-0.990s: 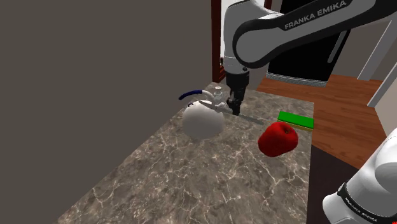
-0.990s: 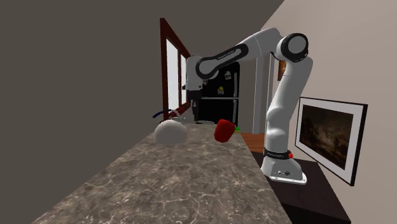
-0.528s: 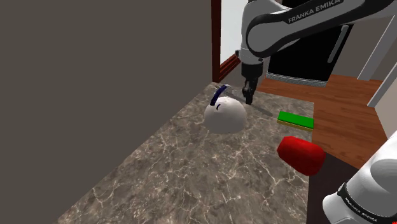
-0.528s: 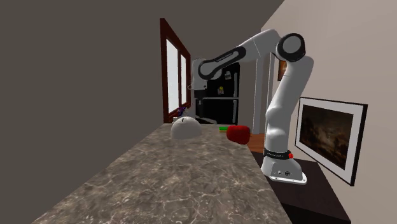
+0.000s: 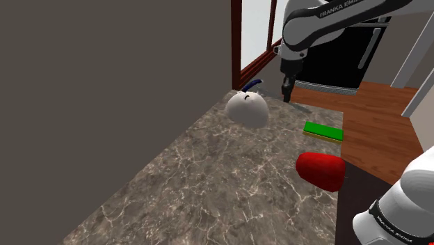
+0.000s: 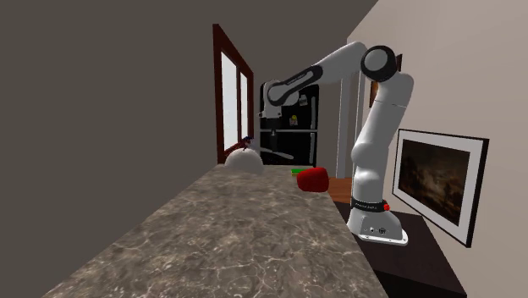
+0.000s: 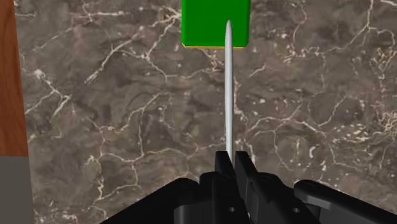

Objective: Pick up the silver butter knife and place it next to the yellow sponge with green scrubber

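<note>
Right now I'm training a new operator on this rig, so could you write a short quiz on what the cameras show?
1. True or false: the gripper is shut on the knife.
2. The upper face of the sponge is: A green, B red, C white.
3. Fill in: the bell pepper lies on the ____.

Key: 1 true; 2 A; 3 counter.
</note>
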`<action>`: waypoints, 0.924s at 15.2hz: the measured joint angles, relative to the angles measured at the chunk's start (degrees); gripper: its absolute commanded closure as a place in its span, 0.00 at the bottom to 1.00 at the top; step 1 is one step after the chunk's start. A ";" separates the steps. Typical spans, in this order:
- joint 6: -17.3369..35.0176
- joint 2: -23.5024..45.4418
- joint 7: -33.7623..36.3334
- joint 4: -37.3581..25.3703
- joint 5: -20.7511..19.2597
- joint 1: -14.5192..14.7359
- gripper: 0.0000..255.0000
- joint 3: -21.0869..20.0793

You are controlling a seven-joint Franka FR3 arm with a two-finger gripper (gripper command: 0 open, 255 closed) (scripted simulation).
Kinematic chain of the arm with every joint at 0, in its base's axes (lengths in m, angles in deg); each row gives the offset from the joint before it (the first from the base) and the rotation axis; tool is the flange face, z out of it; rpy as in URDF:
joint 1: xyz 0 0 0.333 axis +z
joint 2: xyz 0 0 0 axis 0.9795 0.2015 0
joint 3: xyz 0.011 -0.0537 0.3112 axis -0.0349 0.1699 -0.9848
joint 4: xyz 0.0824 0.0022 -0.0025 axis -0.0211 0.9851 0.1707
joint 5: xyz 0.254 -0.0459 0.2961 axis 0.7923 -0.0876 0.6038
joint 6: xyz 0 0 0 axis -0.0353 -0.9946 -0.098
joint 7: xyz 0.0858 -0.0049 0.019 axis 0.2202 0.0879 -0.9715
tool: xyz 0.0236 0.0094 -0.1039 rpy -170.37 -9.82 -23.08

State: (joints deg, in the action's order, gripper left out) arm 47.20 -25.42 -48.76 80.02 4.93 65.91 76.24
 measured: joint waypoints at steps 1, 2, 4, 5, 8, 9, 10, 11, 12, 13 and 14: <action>0.21 0.29 -1.15 -0.09 -0.29 -0.54 1.00 0.77; 0.59 1.34 -2.58 -0.83 -0.67 -1.22 1.00 1.71; 0.71 2.63 -4.83 -2.02 -1.18 -2.27 1.00 3.17; 0.68 4.25 -6.29 -3.70 -1.46 -2.96 1.00 4.12; 0.72 5.63 -9.18 -5.10 -1.96 -4.30 1.00 5.90; 1.38 5.93 -9.39 -4.76 -2.00 -4.40 1.00 6.04; 2.01 6.21 -9.41 -4.42 -2.01 -4.41 1.00 6.06; 2.72 6.43 -9.49 -3.95 -2.02 -4.46 1.00 6.12; 3.38 6.63 -9.46 -3.49 -2.03 -4.46 1.00 6.12; 4.16 6.77 -9.55 -2.88 -2.05 -4.51 1.00 6.18; 5.03 7.09 -9.52 -2.32 -2.06 -4.51 1.00 6.20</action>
State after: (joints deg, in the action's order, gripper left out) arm 52.22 -18.32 -58.28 77.70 2.87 61.39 82.44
